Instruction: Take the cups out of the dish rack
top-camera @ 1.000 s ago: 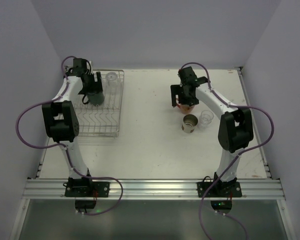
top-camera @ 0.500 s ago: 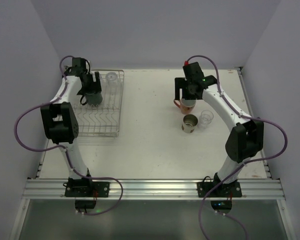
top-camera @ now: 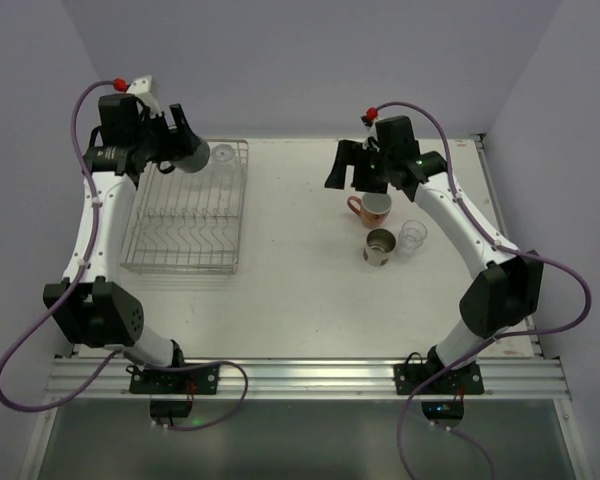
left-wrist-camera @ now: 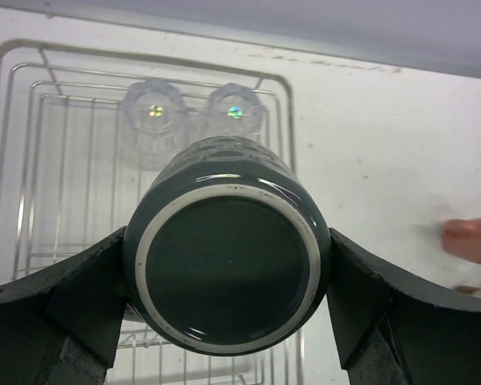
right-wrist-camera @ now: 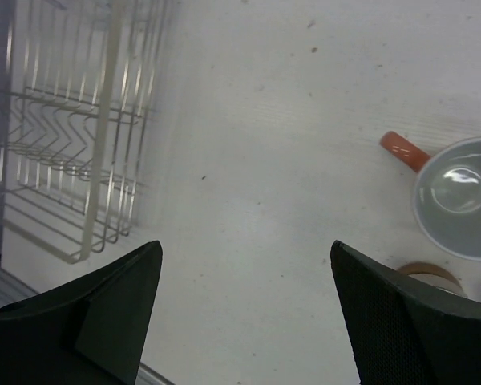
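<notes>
Top view: the left gripper (top-camera: 180,150) is raised above the far left corner of the rectangular silver wire dish rack (top-camera: 185,240), which sits on the white table (top-camera: 300,300). Its jaws are clamped on a dark green ceramic mug (top-camera: 193,160), held clear of the wires. The right gripper (top-camera: 348,165) hangs over the table with its jaws spread wide and nothing between them. It is just beside a salmon-pink mug with a pale inside (top-camera: 372,207). Nearer the arm bases stand a tan metallic cup (top-camera: 379,247) and a small clear tumbler (top-camera: 412,236), close together and upright.

Left wrist view: the green mug's round base faces the camera, with a finger pressed against each side. Beyond it, a clear glass (left-wrist-camera: 152,119) and a second clear glass (left-wrist-camera: 235,112) stand upside down, side by side, at the rack's far end.

Right wrist view: both fingers frame bare table. The pink mug lies ahead to the right, its handle pointing left, with the tan cup's rim just below it. The rack shows blurred at the left.
</notes>
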`<state>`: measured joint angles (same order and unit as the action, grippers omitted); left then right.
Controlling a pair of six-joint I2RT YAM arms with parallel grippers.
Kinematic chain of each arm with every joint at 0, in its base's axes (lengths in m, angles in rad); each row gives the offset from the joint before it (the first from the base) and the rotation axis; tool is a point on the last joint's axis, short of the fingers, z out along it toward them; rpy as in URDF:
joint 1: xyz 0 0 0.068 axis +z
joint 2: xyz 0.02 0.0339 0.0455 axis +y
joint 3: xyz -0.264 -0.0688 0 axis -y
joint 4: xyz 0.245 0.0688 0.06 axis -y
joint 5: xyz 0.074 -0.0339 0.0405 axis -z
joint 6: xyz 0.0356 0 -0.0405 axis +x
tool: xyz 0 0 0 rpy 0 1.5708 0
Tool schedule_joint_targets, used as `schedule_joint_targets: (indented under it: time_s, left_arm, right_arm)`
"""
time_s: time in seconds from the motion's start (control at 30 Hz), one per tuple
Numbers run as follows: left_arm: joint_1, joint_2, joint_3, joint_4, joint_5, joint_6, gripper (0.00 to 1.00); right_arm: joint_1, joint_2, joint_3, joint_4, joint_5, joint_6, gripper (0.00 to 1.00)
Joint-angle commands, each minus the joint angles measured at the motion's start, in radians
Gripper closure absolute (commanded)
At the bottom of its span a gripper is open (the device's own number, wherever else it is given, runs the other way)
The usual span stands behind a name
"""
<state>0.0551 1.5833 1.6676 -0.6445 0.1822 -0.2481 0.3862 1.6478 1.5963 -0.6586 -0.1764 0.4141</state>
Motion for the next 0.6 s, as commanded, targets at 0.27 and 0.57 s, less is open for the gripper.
schedule_joint_targets:
  time_s: [0.27, 0.57]
  left_arm:
    - [-0.044, -0.284, -0.358, 0.523, 0.586, -0.238, 1.00]
    - [-0.103, -0.411, -0.652, 1.069, 0.767, -0.510, 1.00]
  right_arm:
    - [0.005, -0.082, -0.041, 0.230, -0.524, 0.243, 0.15]
    - [0.003, -0.094, -0.338, 0.976, -0.848, 0.843, 0.20]
